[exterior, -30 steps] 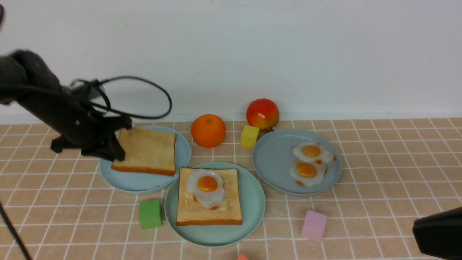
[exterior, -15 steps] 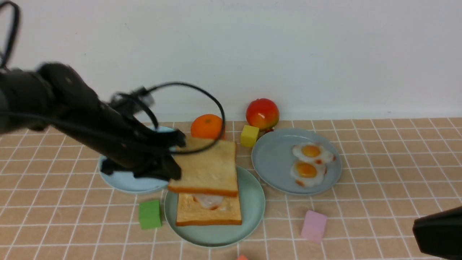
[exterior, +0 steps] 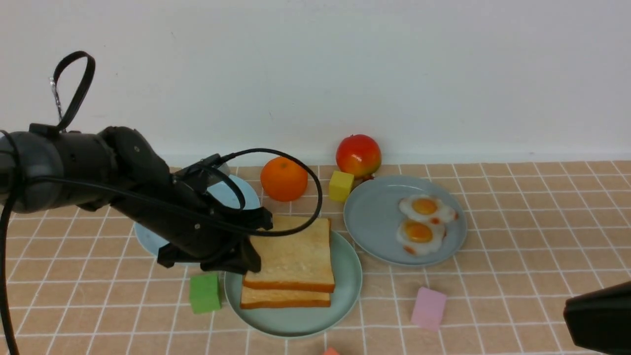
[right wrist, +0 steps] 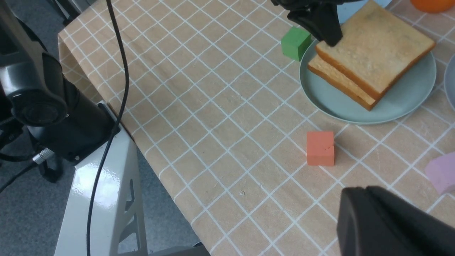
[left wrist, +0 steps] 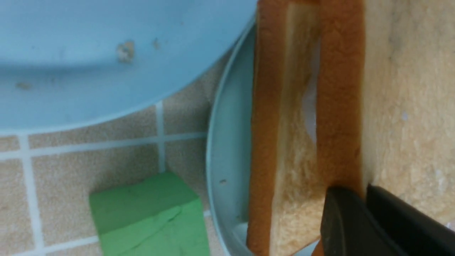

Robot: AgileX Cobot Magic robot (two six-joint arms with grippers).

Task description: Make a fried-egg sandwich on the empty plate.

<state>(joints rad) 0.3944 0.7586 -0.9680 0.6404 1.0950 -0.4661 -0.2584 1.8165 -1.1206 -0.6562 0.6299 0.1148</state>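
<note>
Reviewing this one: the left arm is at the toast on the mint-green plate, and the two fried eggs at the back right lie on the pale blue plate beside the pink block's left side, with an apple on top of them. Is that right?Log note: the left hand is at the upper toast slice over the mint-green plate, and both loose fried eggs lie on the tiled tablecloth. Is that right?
Not quite: the front view shows both loose fried eggs on the grey-blue plate. The left hand is indeed at the upper toast slice over the mint-green plate.
</note>
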